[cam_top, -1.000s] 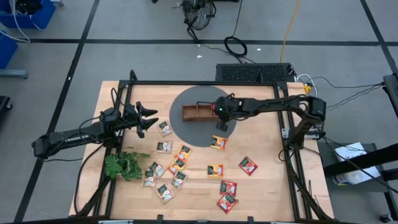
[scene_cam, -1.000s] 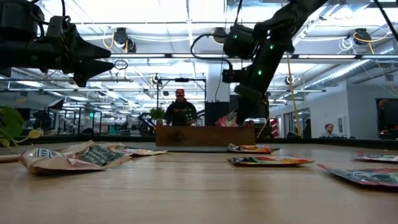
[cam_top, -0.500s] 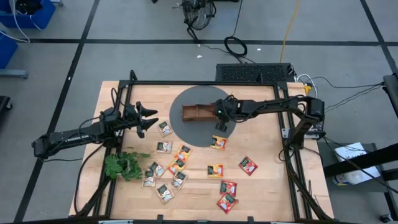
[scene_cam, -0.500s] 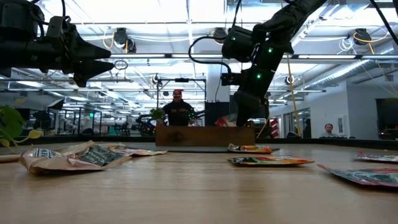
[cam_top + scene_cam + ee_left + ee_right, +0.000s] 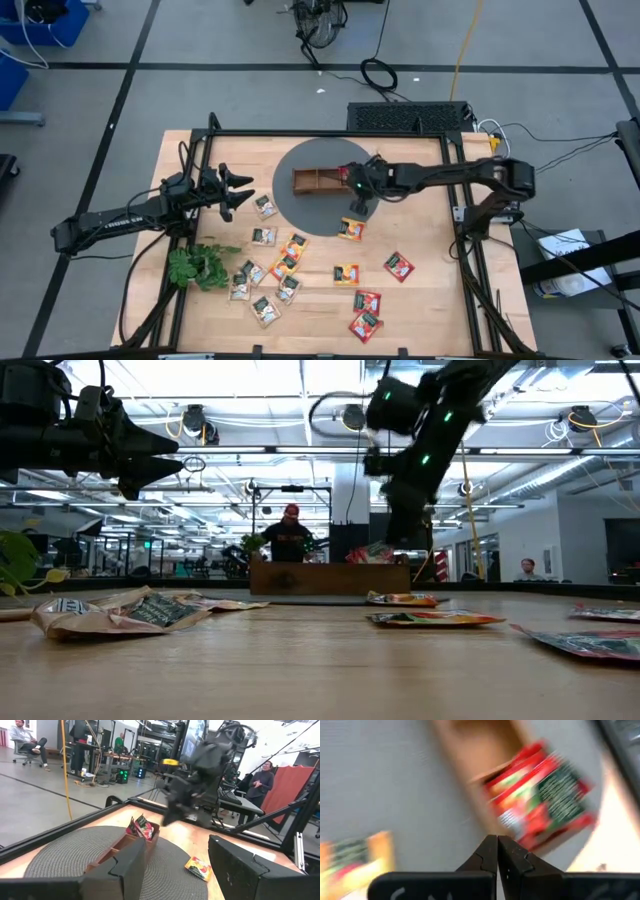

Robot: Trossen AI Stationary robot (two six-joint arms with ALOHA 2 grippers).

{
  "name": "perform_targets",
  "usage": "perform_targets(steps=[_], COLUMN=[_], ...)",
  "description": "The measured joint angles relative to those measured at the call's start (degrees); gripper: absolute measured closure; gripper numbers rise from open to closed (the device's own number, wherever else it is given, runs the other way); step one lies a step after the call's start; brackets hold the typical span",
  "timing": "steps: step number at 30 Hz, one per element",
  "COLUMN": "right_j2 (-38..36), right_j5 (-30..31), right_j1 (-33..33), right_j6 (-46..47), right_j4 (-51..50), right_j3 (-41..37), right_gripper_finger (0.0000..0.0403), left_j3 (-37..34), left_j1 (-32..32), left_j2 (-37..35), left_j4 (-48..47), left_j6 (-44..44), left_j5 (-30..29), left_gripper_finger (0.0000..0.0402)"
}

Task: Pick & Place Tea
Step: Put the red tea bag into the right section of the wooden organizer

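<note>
The brown wooden tray (image 5: 320, 181) lies on a round grey mat (image 5: 300, 205) at the far middle of the table. Red tea sachets (image 5: 540, 795) stand in the tray's right end compartment (image 5: 142, 826). Many more tea sachets lie flat on the table, among them an orange-yellow one (image 5: 350, 229), a red one (image 5: 399, 266) and a pale one with green print (image 5: 265, 207). My right gripper (image 5: 357, 207) hangs shut and empty above the mat, just near of the tray's right end, pointing slantwise down (image 5: 497, 840). My left gripper (image 5: 238, 190) waits open and level at the table's left (image 5: 175, 870).
A green plant sprig (image 5: 198, 265) lies near the table's left front. A black frame (image 5: 330, 134) runs along the table's edges. A person (image 5: 288, 540) stands in the room beyond the far edge.
My right gripper has risen and drawn back a little from the tray toward the table's right edge, still shut and empty. The red sachets stay in the tray.
</note>
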Motion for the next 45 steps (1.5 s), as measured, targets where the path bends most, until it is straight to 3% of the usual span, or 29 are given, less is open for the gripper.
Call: perform_targets(steps=[5,14,20,26,29,38,41,45], right_j2=[-6.5,-9.9,-7.7,-3.3,-1.7,4.6,5.4,4.2], right_j5=[-6.8,-6.8,-6.6,-9.3,-12.9,-12.5,-12.6,-12.7], right_j1=[9.1,30.8,40.1,43.9,44.5,44.7,44.1,43.0], right_j6=[16.2,52.6,66.6,66.9,64.7,58.3,58.8,59.2], right_j4=[-11.7,-31.6,-37.6,-30.5,-26.2,-24.5,-21.8,-15.3], right_j3=[0.0,0.0,0.0,0.0,0.0,-3.1,-6.1,-9.5], right_gripper_finger=[0.0403,0.0403,0.0403,0.0387,0.0341,0.0139,0.0108,0.0104], left_j3=[0.0,0.0,0.0,0.0,0.0,0.0,0.0,0.0], left_j1=[0.0,0.0,0.0,0.0,0.0,0.0,0.0,0.0], left_j2=[0.0,0.0,0.0,0.0,0.0,0.0,0.0,0.0], left_j4=[0.0,0.0,0.0,0.0,0.0,0.0,0.0,0.0], left_j6=[0.0,0.0,0.0,0.0,0.0,0.0,0.0,0.0], left_j5=[0.0,0.0,0.0,0.0,0.0,0.0,0.0,0.0], left_gripper_finger=[0.0188,0.0188,0.0188,0.0188,0.0188,0.0188,0.0188,0.0188])
